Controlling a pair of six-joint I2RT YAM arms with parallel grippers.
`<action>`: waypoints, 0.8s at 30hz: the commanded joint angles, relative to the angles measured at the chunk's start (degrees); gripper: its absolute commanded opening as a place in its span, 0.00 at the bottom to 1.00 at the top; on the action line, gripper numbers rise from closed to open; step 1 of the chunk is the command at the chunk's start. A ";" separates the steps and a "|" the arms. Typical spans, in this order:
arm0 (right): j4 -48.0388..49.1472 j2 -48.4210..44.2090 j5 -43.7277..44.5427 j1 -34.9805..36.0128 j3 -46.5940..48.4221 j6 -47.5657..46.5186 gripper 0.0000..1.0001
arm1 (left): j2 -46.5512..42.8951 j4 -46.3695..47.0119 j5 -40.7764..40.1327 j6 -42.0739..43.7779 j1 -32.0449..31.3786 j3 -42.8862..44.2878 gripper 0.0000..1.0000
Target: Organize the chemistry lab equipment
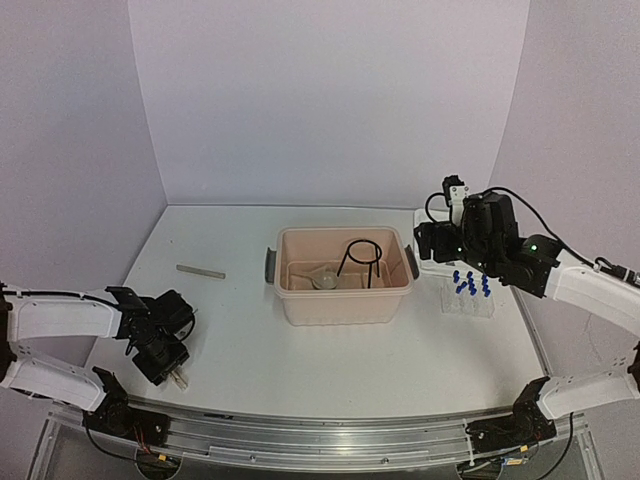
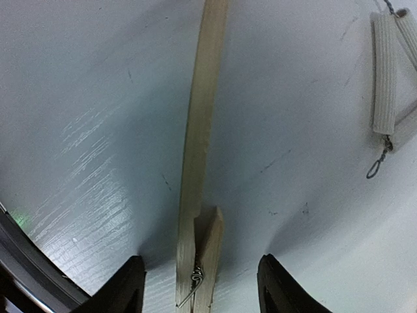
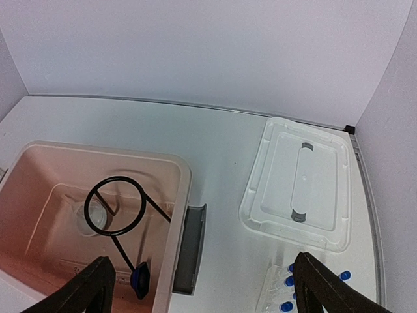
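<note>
Top view: the beige plastic tub (image 1: 340, 305) sits mid-desk, holding the black wire ring stand (image 1: 362, 258) and clear funnel (image 1: 325, 279). The clear tube rack (image 1: 470, 302) stands near the right edge.

Left wrist: the left arm's jaws, spread, straddle the long wooden clamp (image 2: 197, 163) near the front-left corner (neither touching it), apparently lined up to pinch it.

Right wrist: the right arm's jaws are spread and empty, near the tub's right end.

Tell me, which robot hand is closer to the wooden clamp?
The left one. The wooden clamp lies on the table between the open jaws of the left gripper. The right gripper hangs far away, beside the beige tub.
</note>
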 commanded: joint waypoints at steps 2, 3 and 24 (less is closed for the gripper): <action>1.38 -1.06 2.86 -0.20 -0.35 -0.56 0.91 | 3.87 4.31 1.66 1.64 0.94 0.50 0.36; 1.38 -1.06 3.06 -0.20 -0.40 -0.61 0.91 | 4.15 4.35 1.56 1.85 1.00 0.62 0.28; 1.29 -2.22 -4.83 -0.20 0.14 -1.06 0.91 | 10.03 30.09 15.16 77.76 0.13 46.00 0.00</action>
